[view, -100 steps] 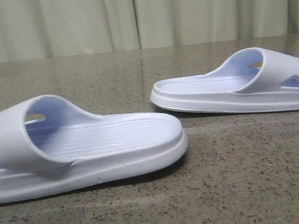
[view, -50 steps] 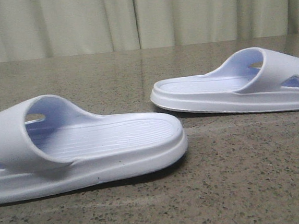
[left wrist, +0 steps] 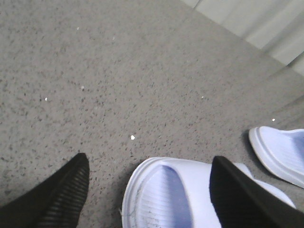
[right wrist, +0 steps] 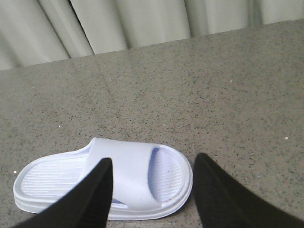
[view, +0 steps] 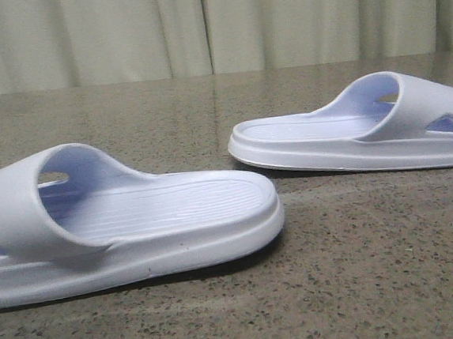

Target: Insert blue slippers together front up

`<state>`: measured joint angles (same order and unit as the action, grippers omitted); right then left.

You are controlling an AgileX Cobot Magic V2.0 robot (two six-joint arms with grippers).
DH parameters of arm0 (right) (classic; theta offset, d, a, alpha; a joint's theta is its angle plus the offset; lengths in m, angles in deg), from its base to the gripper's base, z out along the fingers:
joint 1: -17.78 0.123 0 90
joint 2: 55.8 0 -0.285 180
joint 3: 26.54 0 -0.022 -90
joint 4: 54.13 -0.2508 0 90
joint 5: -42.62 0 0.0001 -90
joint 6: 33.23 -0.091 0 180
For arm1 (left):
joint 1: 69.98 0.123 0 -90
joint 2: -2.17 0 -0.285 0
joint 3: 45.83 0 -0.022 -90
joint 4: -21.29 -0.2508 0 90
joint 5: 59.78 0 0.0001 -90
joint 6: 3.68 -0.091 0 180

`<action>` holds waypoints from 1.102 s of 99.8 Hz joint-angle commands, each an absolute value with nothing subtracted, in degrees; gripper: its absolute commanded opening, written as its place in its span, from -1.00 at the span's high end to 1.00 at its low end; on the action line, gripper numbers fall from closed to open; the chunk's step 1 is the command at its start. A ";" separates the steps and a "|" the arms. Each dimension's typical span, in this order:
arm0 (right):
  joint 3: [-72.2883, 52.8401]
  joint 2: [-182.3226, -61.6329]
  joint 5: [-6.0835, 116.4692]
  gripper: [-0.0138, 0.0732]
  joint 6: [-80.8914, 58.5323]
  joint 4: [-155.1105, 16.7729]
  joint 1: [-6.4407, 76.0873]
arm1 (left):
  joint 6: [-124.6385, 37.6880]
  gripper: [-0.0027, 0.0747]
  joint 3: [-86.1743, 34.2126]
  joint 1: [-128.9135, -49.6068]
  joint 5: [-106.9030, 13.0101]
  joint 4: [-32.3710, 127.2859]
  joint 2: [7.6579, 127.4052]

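Note:
Two pale blue-white slippers lie soles down on the speckled stone table. The near one point(view: 135, 217) is at the front left, the far one point(view: 358, 130) at the right. In the left wrist view my left gripper point(left wrist: 149, 187) is open above the toe end of the near slipper point(left wrist: 166, 194), and the far slipper's heel point(left wrist: 280, 152) shows at the edge. In the right wrist view my right gripper point(right wrist: 152, 190) is open above the strap and toe of the far slipper point(right wrist: 128, 175). Neither gripper touches a slipper. No gripper shows in the front view.
The grey speckled table point(view: 362, 269) stretches back to pale curtains point(view: 214, 24) at its far edge. Small white specks point(left wrist: 133, 137) lie on the table beside the near slipper.

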<state>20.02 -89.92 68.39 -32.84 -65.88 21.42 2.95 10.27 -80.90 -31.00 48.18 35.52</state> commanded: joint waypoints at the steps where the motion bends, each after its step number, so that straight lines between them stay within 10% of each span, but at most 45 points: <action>1: 17.92 -90.96 63.57 -0.06 -32.90 -66.19 21.41 | 4.18 -0.30 9.02 -81.26 -34.08 49.64 37.69; 110: 17.92 -90.96 64.46 -0.06 -32.90 -66.29 21.41 | 4.00 -0.30 9.02 -81.26 -32.13 57.31 51.70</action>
